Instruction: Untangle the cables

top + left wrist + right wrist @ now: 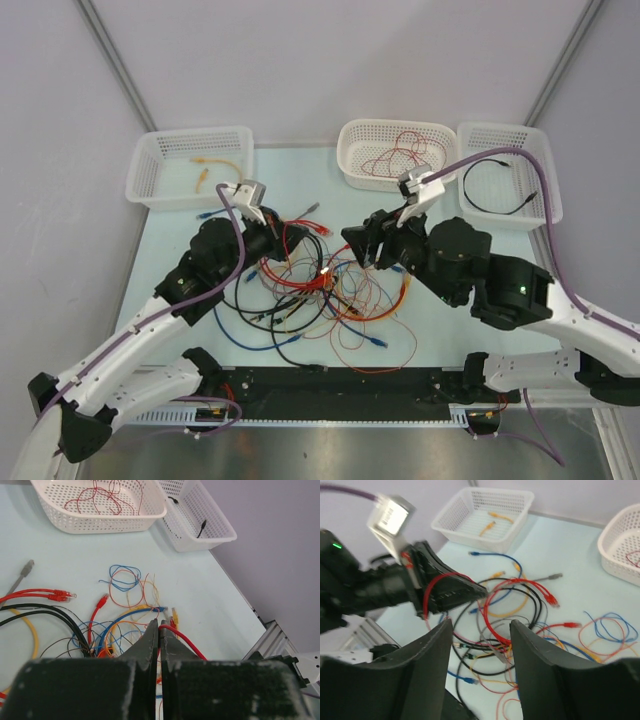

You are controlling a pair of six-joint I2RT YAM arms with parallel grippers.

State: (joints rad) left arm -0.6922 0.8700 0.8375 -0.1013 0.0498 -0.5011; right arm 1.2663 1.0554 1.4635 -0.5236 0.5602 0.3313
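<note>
My left gripper point(160, 628) is pressed together on a red cable point(182, 640), which runs out from my fingertips toward the lower right of that wrist view. My right gripper point(481, 626) has its fingers apart with nothing between them, and the tangle shows beyond them. In the top view, the cables point(320, 285) lie in a knotted heap at the centre of the table point(300, 190), between my two grippers. Farther off, along the upper edge, are three baskets. The left basket point(150, 170) holds an orange cable point(203, 180), the middle basket point(350, 150) a red wire point(390, 158), and the right basket point(545, 200) a black cable point(467, 188).
</note>
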